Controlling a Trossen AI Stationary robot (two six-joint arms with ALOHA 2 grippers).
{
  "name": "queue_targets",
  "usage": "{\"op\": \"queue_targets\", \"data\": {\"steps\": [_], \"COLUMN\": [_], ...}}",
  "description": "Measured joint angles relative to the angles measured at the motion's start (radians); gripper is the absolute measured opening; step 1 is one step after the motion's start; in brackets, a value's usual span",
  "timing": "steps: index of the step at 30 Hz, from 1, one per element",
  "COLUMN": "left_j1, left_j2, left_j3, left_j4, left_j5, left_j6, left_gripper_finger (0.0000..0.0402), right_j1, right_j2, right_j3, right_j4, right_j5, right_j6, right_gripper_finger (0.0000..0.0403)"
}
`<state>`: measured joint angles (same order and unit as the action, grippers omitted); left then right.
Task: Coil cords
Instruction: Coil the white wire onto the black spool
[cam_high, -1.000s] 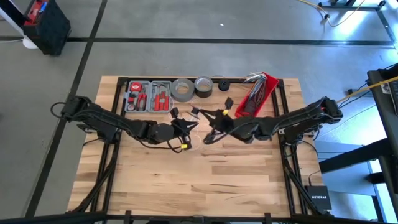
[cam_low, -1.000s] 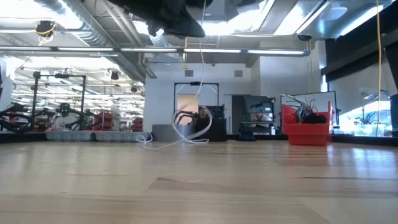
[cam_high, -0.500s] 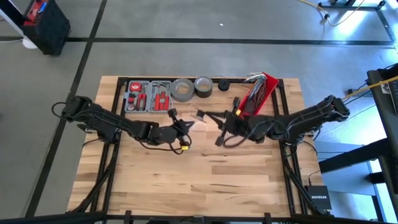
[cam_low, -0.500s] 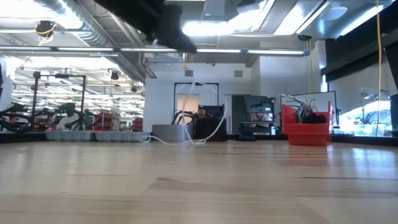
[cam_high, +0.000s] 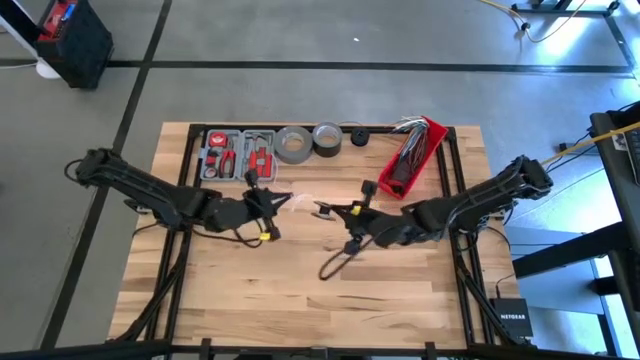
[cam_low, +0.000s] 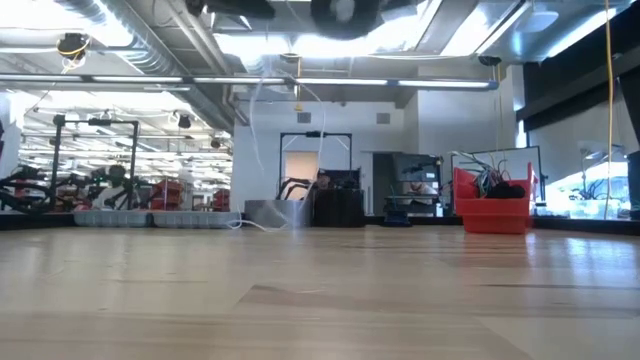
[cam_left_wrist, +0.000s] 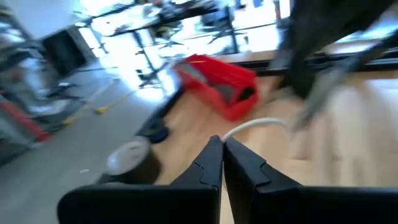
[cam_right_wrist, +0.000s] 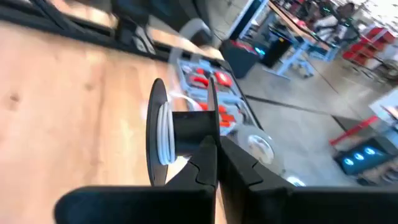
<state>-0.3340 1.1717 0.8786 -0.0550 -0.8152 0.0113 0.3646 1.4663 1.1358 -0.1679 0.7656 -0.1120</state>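
left gripper (cam_high: 284, 199): fingers pressed together, pinching the end of the thin white floppy cord (cam_left_wrist: 254, 125); lifted off the light wooden table (cam_high: 250, 290), mid-table, tips aimed toward the right arm.
right gripper (cam_high: 327, 210): closed on a black round spool-like piece (cam_right_wrist: 180, 133) w/ white cord turns wound in its groove; this looks like the cord's puck end, but wrist view is blurred, not certain.
white cord: runs betw. the two grippers, faint in high view (cam_high: 303, 203); in low view a thin pale line (cam_low: 256, 120) hangs from the arms overhead, well above the tabletop.
dark loop (cam_high: 336, 263): right arm's own thin dark cable, curving in the air on the near side of right gripper, apart from left gripper.
red plastic bin (cam_high: 410, 155): beyond right gripper, far-right part of table, wires inside.
grey tape roll (cam_high: 293, 145): far edge, beyond left gripper; smaller grey roll (cam_high: 327, 136) beside it.
grey tool tray w/ red-handled tools (cam_high: 239, 154): far edge, beyond left gripper, next to the rolls.
small black round piece (cam_high: 360, 137): far edge, betw. smaller roll and bin.
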Motion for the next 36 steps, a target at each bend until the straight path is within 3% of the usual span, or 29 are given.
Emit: {"op": "queue_targets", "data": {"steps": [14, 36], "left_j1": [-0.045, 0.049], "left_j2": [0.016, 0.239], "left_j3": [0.001, 0.004], "left_j4": [0.031, 0.285], "left_j5": [0.025, 0.134], "left_j6": [-0.057, 0.017], "left_gripper_finger": [0.0004, 0.0006], "right_j1": [-0.134, -0.163], "right_j2": [0.182, 0.201], "right_j3": [-0.002, -0.004], "right_j4": [0.129, 0.381], "right_j5": [0.002, -0.018], "right_j6": [0.004, 0.009], "right_gripper_finger": [0.0005, 0.0005]}}
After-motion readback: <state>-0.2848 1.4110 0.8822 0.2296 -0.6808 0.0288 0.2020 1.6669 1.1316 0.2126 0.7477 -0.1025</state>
